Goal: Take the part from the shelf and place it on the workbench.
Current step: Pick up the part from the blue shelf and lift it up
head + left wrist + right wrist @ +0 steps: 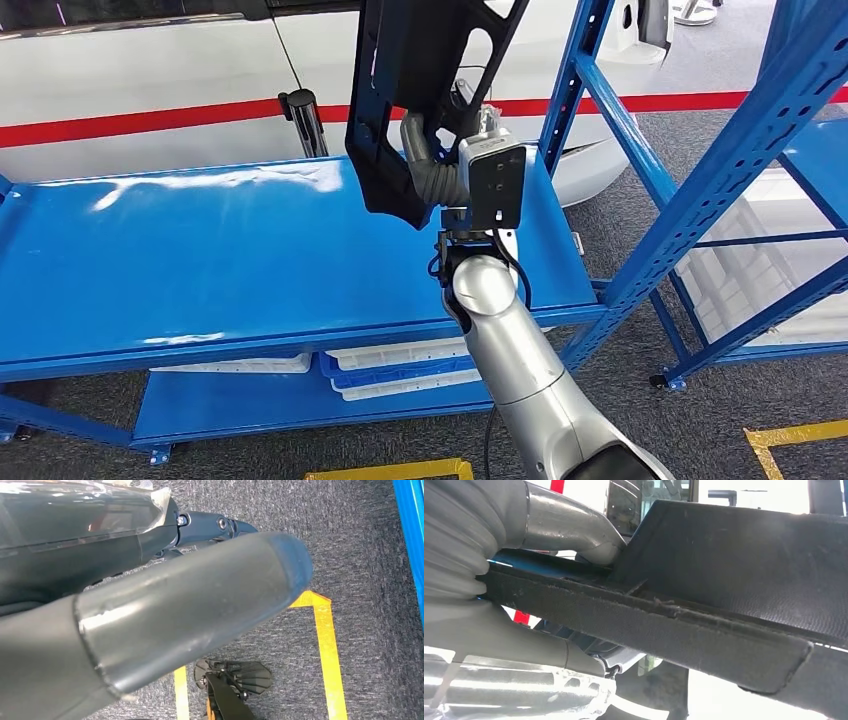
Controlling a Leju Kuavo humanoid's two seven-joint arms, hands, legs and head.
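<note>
**One black part up in my right hand, above the blue bench**

One hand is doing the work right now: my right hand (432, 165) is wrapped around the black part (400, 110), and from the head camera I see it raised over the far right portion of the blue workbench (200, 260). The part is a long, flat, angular panel with cut-out openings, standing nearly upright, its lower end hanging above the glossy blue top and not touching it. My silver right arm (520, 360) comes up from below, across the bench's front edge, with the wrist camera box just beside the part.

On the right wrist camera, I've got the grey thumb (569, 530) pressed down on one face of the part (724, 560) and the ribbed cover hard against its felt-like edge, so the grip is firm, clamped on the panel.

My left hand (150, 610) hangs low over grey carpet (360, 555) with yellow floor tape (327, 645); the thick grey thumb fills that close view, and I cannot tell how the fingers are set.

Around me: the blue shelf frame (700, 180) stands to the right, white trays (400, 365) sit on the lower level under the bench, and a white vehicle with a red stripe (130, 120) stands behind.
</note>
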